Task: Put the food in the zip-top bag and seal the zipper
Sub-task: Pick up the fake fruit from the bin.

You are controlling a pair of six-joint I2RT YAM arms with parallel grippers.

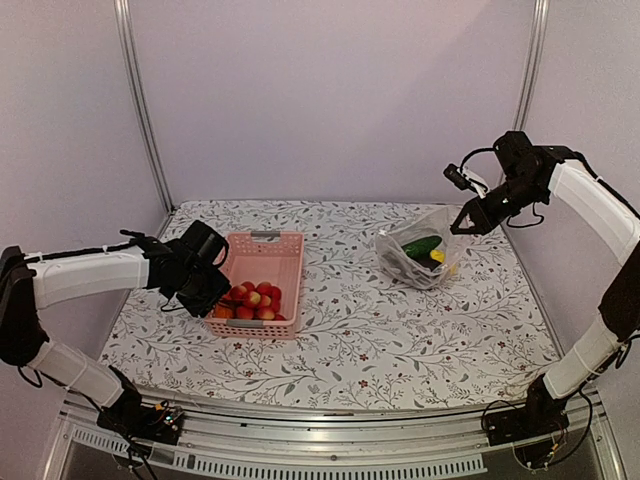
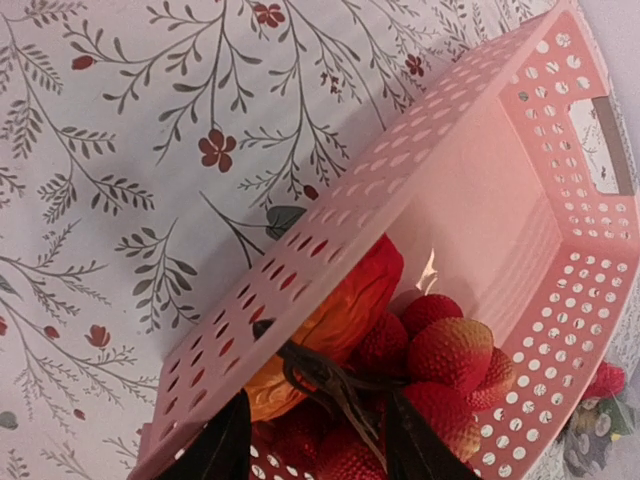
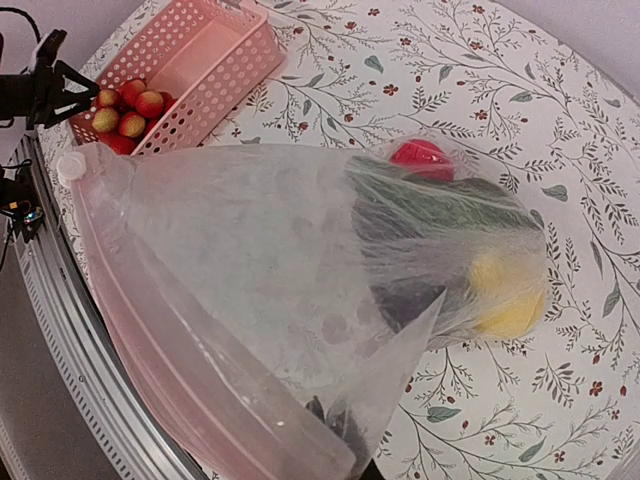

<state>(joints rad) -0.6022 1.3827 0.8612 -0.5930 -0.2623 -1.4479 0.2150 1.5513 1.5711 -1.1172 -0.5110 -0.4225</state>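
Observation:
The food is split. Red berries [image 1: 252, 300] and an orange-red piece [image 2: 340, 310] with a dark dry stem lie in the near end of the pink basket [image 1: 270, 245]. A green piece [image 1: 422, 246], a yellow piece [image 1: 438, 256], a red piece [image 3: 420, 155] and a dark piece lie in the clear zip-top bag [image 1: 425, 258]. My left gripper [image 1: 205, 290] is open at the basket's near left corner, with berries [image 2: 450, 350] and the stem between its jaws. My right gripper [image 1: 466, 224] is shut on the bag's mouth edge and holds it up. The zipper [image 3: 180, 340] runs across the right wrist view.
The basket's perforated wall [image 2: 330, 240] runs diagonally just beside my left fingers [image 2: 222, 448]. The flowered tablecloth [image 1: 400, 340] covers the table. A metal rail [image 1: 330, 425] lines the near edge, and upright frame posts stand at the back corners.

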